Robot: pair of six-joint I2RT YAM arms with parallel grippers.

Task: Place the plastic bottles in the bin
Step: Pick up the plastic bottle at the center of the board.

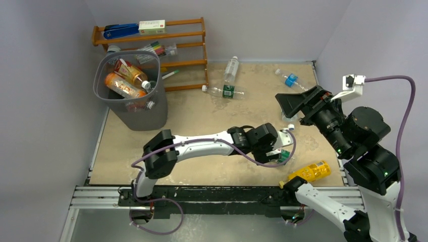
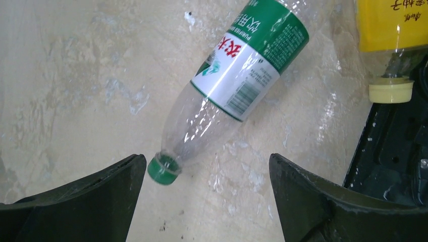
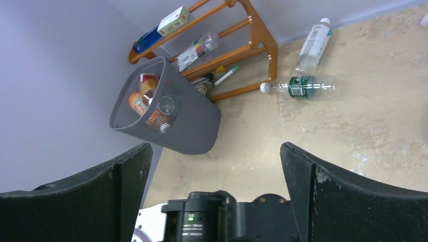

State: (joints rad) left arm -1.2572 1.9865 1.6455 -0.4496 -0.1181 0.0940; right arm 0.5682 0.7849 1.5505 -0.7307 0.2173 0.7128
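Observation:
A clear bottle with a green and white label (image 2: 237, 75) and a green cap (image 2: 163, 170) lies on the table. My left gripper (image 2: 207, 171) is open just above it, with the cap close to the left finger (image 2: 101, 201). In the top view the left gripper (image 1: 281, 150) covers most of this bottle. A yellow bottle (image 1: 310, 171) lies beside it and also shows in the left wrist view (image 2: 391, 25). My right gripper (image 1: 288, 107) is open, empty and raised. The grey bin (image 1: 132, 91) at the far left holds several bottles. Three more bottles (image 1: 230, 69) (image 1: 227, 91) (image 1: 288, 78) lie at the back.
An orange wooden rack (image 1: 186, 48) with markers and boxes stands behind the bin against the back wall. The right wrist view shows the bin (image 3: 166, 111), the rack (image 3: 252, 45), two bottles (image 3: 313, 43) (image 3: 303, 86) and the left arm (image 3: 222, 217) below.

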